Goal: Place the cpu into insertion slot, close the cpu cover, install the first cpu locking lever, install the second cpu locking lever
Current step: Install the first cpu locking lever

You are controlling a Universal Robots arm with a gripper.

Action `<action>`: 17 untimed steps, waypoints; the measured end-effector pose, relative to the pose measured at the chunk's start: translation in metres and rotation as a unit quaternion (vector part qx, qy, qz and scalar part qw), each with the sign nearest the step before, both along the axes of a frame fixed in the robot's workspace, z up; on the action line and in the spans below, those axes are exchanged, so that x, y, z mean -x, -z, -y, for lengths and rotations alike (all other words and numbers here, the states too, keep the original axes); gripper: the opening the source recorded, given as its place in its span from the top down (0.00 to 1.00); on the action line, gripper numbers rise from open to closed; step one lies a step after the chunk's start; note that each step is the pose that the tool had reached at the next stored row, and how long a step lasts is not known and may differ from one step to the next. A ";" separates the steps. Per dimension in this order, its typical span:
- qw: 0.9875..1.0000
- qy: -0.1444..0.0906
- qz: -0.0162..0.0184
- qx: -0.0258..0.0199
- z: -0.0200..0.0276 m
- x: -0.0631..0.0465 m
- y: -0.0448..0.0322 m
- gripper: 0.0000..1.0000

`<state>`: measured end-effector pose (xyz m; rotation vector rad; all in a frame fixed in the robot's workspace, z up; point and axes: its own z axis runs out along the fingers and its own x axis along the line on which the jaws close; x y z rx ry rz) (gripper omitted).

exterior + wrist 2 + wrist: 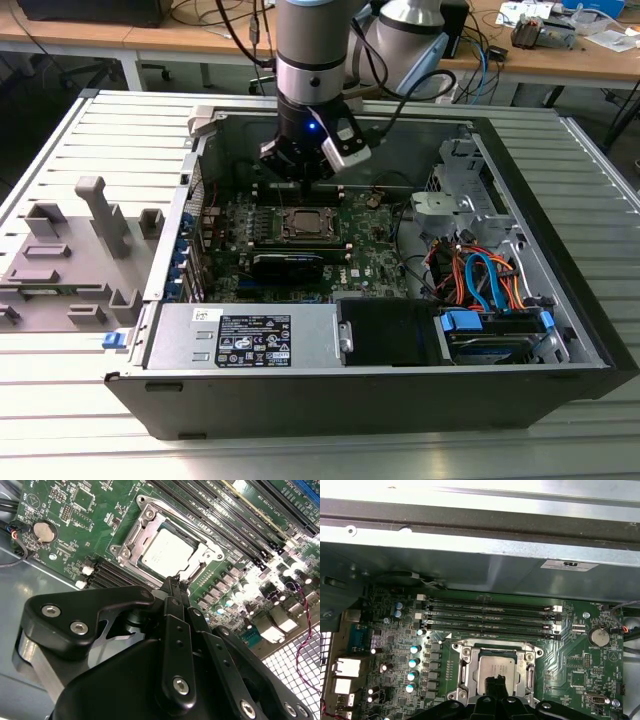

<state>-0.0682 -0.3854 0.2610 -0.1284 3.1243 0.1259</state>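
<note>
1. One open computer case (560,330) lying on a ribbed metal tabletop (60,400), one green motherboard (360,255) inside
2. One cpu (162,554), silvery square top, seated in the one insertion slot (465,677) in the middle of the board; seen in both wrist views
3. One cpu cover (131,544), silvery frame, lying flat around the cpu with the chip showing through its window
4. Four long black memory slots (487,616) in a row just beside the socket, one round coin battery (599,637) on the board
5. One grey plastic fixture (70,255) on the tabletop at the exterior view's left, well apart from the case
6. One claw (175,584), fingers (172,587) pressed together into a narrow tip, holding nothing
7. Claw tip hovers in the air above the socket; it does not touch the frame
8. Exterior view: arm (312,60) comes straight down over the board, claw just above the socket
</note>
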 end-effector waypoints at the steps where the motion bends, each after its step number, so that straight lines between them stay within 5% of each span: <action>1: 1.000 0.000 0.000 0.000 0.0000 0.000 0.0000 0.89; 17: 1.000 0.000 0.000 0.000 0.0000 0.005 0.0000 0.89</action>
